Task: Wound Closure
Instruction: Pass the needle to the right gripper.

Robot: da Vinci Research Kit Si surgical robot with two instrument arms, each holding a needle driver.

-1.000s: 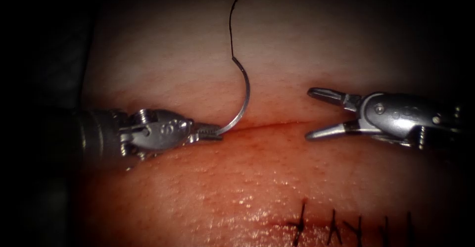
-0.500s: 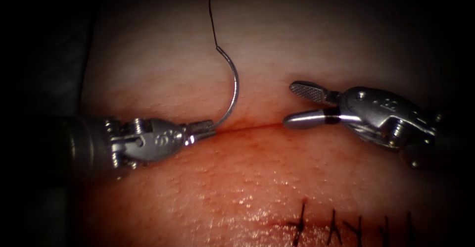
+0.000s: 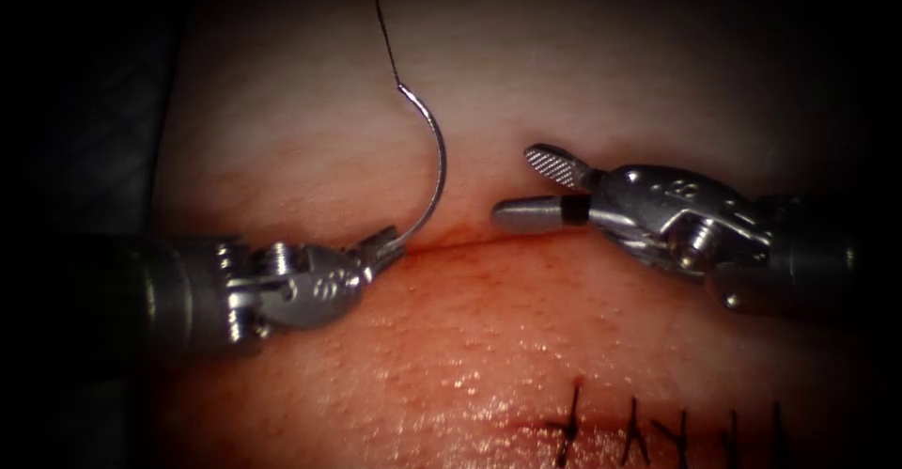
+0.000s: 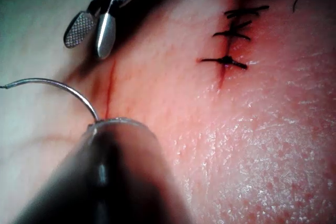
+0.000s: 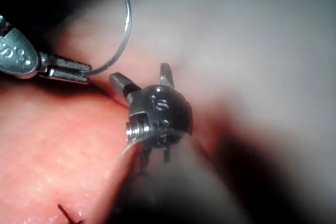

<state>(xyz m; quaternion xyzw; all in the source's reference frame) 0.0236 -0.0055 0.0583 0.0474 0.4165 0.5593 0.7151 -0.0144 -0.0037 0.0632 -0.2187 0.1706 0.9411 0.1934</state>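
My left tool (image 3: 385, 243) comes in from the left, its jaws shut on the curved needle (image 3: 440, 164) near its pointed end, right at the left end of the cut (image 3: 470, 237). From there the needle arcs up over the tissue (image 3: 489, 337), and its body stands free of the tissue. The black thread (image 3: 381, 18) runs up from its tail. My right tool (image 3: 512, 183) stands open just right of the needle and holds nothing. In the left wrist view the needle (image 4: 58, 83) curves away from my left tool (image 4: 105, 124). My right tool (image 5: 142, 77) is open, near the needle (image 5: 123, 40).
A second cut closed with several dark stitches (image 3: 648, 427) lies near the front right of the tissue, also seen as stitches (image 4: 233, 35) in the left wrist view. Red fluid (image 3: 526, 272) tints the tissue along the open cut.
My left tool has stayed about where it was with the needle, whose tail and thread swung left. My right tool moved left toward the needle with its jaws still open.
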